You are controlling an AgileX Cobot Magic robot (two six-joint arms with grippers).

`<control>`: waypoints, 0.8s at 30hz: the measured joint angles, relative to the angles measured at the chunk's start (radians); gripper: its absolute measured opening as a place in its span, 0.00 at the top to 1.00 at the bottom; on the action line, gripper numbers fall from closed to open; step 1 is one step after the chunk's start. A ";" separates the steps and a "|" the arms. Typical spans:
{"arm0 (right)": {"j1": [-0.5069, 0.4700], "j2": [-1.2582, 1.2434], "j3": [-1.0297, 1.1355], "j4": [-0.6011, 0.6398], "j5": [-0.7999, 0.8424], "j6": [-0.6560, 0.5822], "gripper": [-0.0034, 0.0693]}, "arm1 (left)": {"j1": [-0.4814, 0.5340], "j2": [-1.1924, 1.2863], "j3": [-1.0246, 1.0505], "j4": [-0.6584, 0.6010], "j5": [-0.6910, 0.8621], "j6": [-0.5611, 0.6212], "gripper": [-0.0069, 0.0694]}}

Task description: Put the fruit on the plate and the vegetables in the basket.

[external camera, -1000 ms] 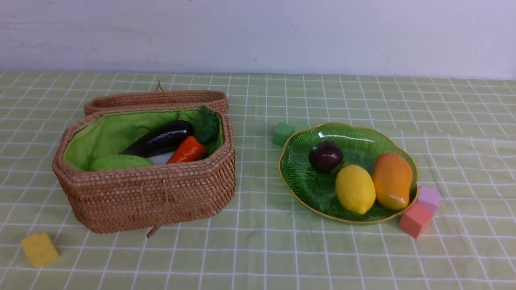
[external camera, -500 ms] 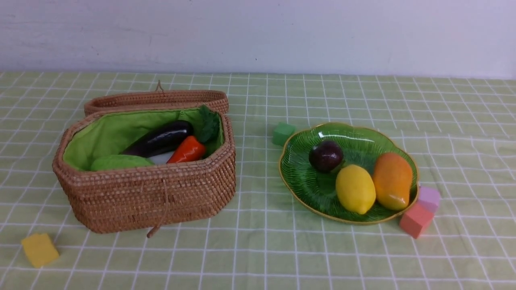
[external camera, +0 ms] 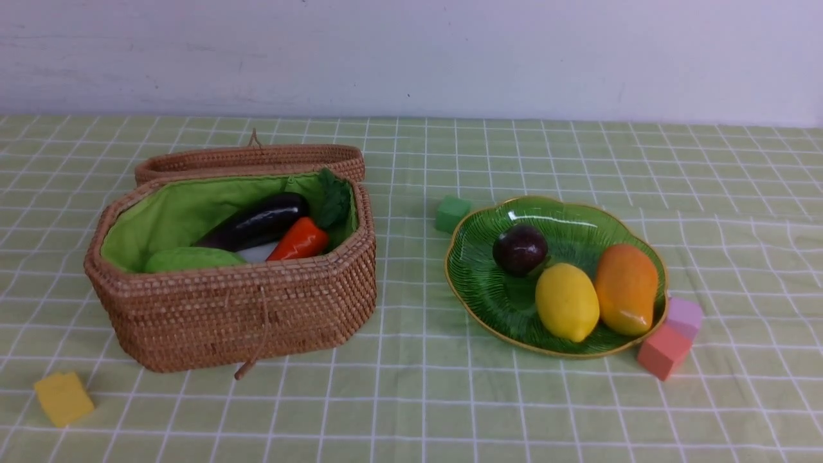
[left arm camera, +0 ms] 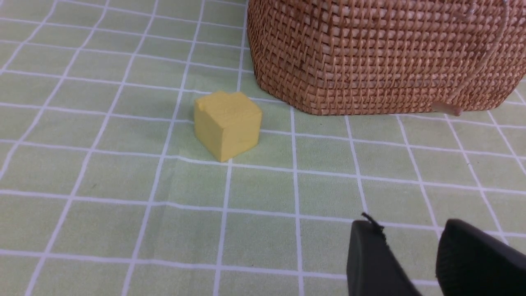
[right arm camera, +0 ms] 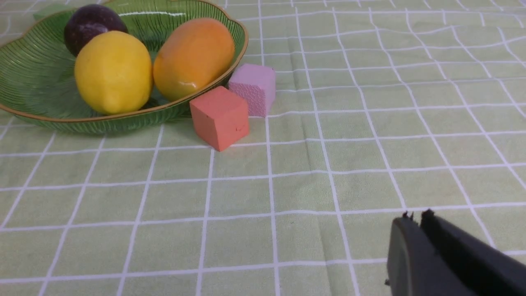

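Right wrist view | right fingers (right arm camera: pixel 415 218) nearly closed, empty, plate (right arm camera: pixel 37 74) kept well apart | left fingers (left arm camera: pixel 404 230) parted, empty, basket (left arm camera: pixel 382 53) well apart

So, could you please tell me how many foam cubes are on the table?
4: green cube behind the plate's left rim, pink and red at its right, yellow front-left of the basket.

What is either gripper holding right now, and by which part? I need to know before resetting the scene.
Nothing is held. The left gripper stands open over bare cloth, and the right gripper is shut with nothing between its fingers.
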 joint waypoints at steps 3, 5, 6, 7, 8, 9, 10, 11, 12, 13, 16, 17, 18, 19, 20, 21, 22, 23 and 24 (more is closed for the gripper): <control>0.000 0.000 0.000 0.000 0.000 0.000 0.89 | 0.000 0.000 0.000 0.000 0.000 0.000 0.60; 0.000 0.000 0.000 0.000 0.000 0.000 0.88 | 0.000 0.000 0.000 0.000 0.000 0.000 0.60; 0.000 0.000 0.000 0.000 0.000 0.000 0.88 | 0.000 0.000 0.000 0.000 0.000 0.000 0.60; 0.000 0.000 0.000 0.000 0.000 0.000 0.88 | 0.000 0.000 0.000 0.000 0.000 0.000 0.60; 0.000 0.000 0.000 0.000 0.000 0.000 0.88 | 0.000 0.000 0.000 0.000 0.000 0.000 0.60; 0.000 0.000 0.000 0.000 0.000 0.000 0.88 | 0.000 0.000 0.000 0.000 0.000 0.000 0.60; 0.000 0.000 0.000 0.000 0.000 0.000 0.87 | 0.000 0.000 0.000 0.001 0.000 0.000 0.60; 0.000 0.000 0.000 0.000 0.000 0.000 0.87 | 0.000 0.000 0.000 0.001 0.000 0.000 0.60; 0.000 0.000 0.000 0.000 0.000 0.000 0.87 | 0.000 0.000 0.000 0.001 0.000 0.000 0.60; 0.000 0.000 0.000 0.000 0.000 0.000 0.87 | 0.000 0.000 0.000 0.001 0.000 0.000 0.60; 0.000 0.000 0.000 0.000 0.000 0.000 0.86 | 0.000 0.000 0.000 0.001 0.000 0.000 0.60; 0.000 0.000 0.000 0.000 0.000 0.000 0.86 | 0.000 0.000 0.000 0.001 0.000 0.000 0.60; 0.000 0.000 0.000 0.000 0.000 0.000 0.86 | 0.000 0.000 0.000 0.001 0.000 0.000 0.60; 0.000 0.000 0.000 0.000 0.000 0.000 0.86 | 0.000 0.000 0.000 0.001 0.000 0.000 0.60; 0.000 0.000 0.000 0.000 0.000 0.000 0.85 | 0.000 0.000 0.000 0.001 0.000 0.000 0.60; 0.000 0.000 0.000 0.000 0.000 0.000 0.85 | 0.000 0.000 0.000 0.001 0.000 0.000 0.60; 0.000 0.000 0.000 0.000 0.000 0.000 0.85 | 0.000 0.000 0.000 0.001 0.000 0.000 0.60; 0.000 0.000 0.000 0.000 0.000 0.000 0.85 | 0.000 0.000 0.000 0.001 0.000 0.000 0.60; 0.000 0.000 0.000 0.000 0.000 0.000 0.85 | 0.000 0.000 0.000 0.001 0.000 0.000 0.60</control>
